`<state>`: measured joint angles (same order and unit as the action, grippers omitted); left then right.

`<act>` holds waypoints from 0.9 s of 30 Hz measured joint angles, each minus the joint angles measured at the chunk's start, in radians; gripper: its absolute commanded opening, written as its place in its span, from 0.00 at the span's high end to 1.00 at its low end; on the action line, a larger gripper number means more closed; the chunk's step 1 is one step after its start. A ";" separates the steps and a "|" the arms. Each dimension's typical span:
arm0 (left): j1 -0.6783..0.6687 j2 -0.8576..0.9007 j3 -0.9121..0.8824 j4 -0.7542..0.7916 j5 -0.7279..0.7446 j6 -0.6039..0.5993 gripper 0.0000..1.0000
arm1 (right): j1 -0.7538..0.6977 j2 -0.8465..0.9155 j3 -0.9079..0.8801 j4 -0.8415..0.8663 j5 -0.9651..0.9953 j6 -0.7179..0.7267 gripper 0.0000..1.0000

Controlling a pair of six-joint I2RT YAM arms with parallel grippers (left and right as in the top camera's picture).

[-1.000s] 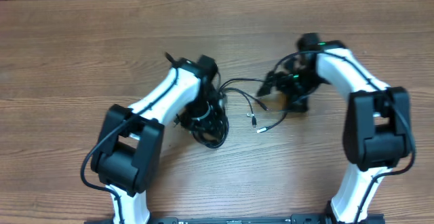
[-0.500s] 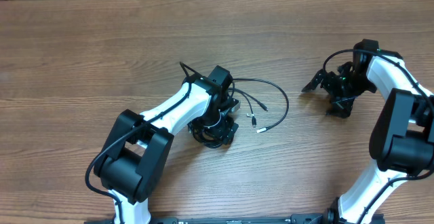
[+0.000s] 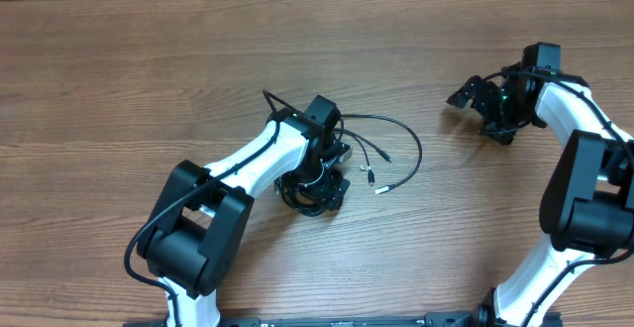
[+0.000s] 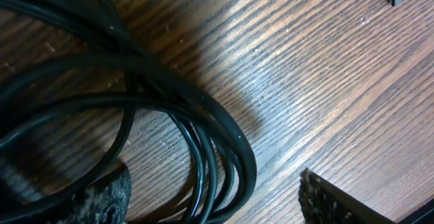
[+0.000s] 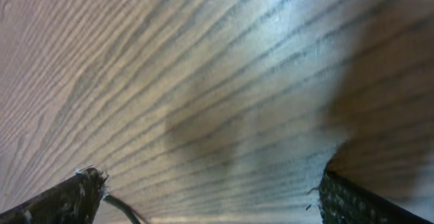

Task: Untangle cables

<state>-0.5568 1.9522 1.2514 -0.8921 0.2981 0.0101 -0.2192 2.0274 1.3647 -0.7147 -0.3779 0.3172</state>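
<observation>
The wooden desk (image 3: pixel 149 59) fills the view. The left arm (image 3: pixel 248 154) reaches to its middle and the right arm (image 3: pixel 580 119) stands toward 3 o'clock. The cables (image 3: pixel 315 196) lie coiled at the middle under the left pincer (image 4: pixel 213 183), which is released, its fingers spread either side of the bundle. Loose strands arc toward 3 o'clock. The right pincer (image 5: pixel 210 190) hangs released over bare wood at 2 o'clock, well apart from the coil. Silver-tipped plugs (image 3: pixel 370 176) lie just beside the coil.

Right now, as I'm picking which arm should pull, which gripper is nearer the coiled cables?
Left. The left gripper sits over the coiled cables, fingers either side of the loops; the right gripper is far off over bare table, touching none.
</observation>
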 measured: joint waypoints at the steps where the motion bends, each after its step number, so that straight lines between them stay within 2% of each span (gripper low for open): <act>1: 0.000 0.000 0.000 0.000 0.000 0.000 0.20 | 0.000 0.000 0.000 0.001 0.001 0.001 0.00; 7: 0.000 0.000 0.000 0.000 -0.003 0.000 0.25 | 0.000 0.000 0.000 0.001 0.001 0.000 0.00; 19: 0.000 0.000 -0.002 0.016 -0.029 0.000 0.28 | 0.000 0.000 0.000 0.003 0.002 0.000 0.00; 22: 0.000 0.000 -0.002 0.018 -0.034 0.000 0.25 | 0.000 0.000 0.000 0.003 0.002 0.000 0.00; 27: 0.000 0.000 -0.002 0.018 -0.035 0.000 0.27 | 0.000 0.001 0.000 0.005 0.001 0.000 0.00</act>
<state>-0.5568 1.9522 1.2495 -0.8745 0.2634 0.0105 -0.2192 2.0281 1.3647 -0.7101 -0.3767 0.3176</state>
